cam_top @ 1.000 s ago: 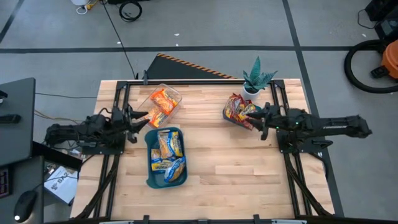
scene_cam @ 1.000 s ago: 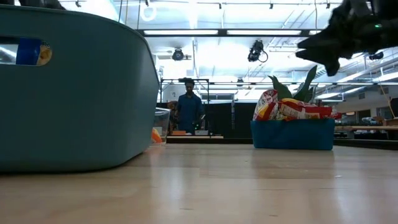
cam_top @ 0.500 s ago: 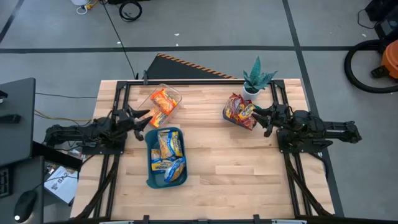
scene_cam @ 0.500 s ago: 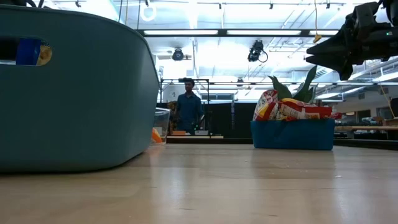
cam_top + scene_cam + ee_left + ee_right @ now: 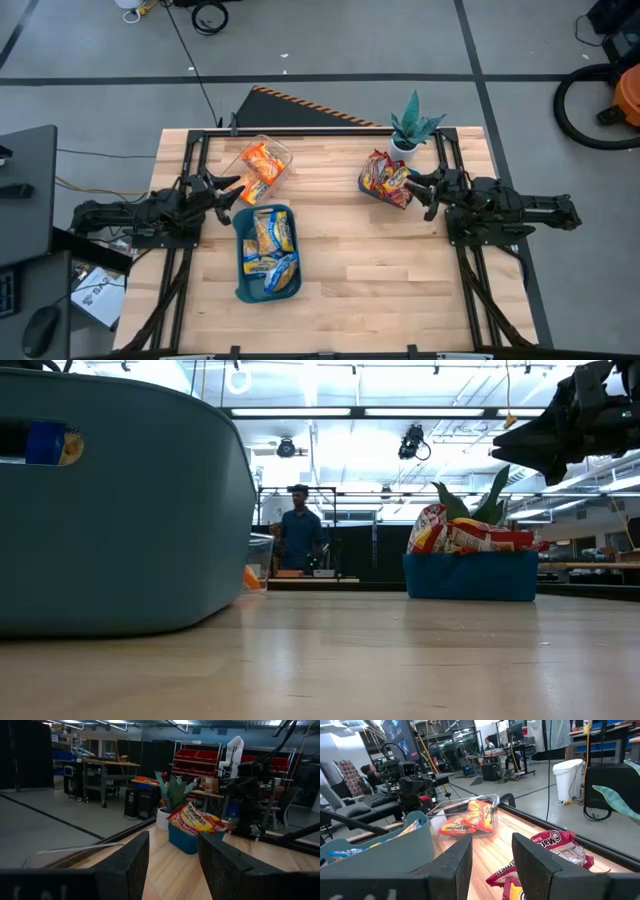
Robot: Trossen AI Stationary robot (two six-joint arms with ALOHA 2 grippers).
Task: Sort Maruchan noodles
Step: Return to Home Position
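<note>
Red Maruchan packets (image 5: 385,177) stand heaped in a small teal tray (image 5: 470,577) near the table's far right. Orange packets (image 5: 260,163) lie in a clear tub (image 5: 492,800) at the far left. Blue-and-yellow packets (image 5: 270,250) lie flat in a long teal tray (image 5: 241,285) near the left middle. My right gripper (image 5: 418,186) hovers open just right of the red heap, above the table. My left gripper (image 5: 226,190) is open, between the clear tub and the long tray's far end. Both wrist views show nothing between the fingers.
A potted plant (image 5: 412,125) stands at the far edge, right behind the red packets' tray. Bare wooden table (image 5: 400,270) stretches across the near right half. A person (image 5: 300,530) stands far off in the room behind.
My right gripper has drawn back toward the table's right edge, away from above the red packets' tray, and has then stayed still. It stays open with nothing in it. The packets and trays have not moved.
</note>
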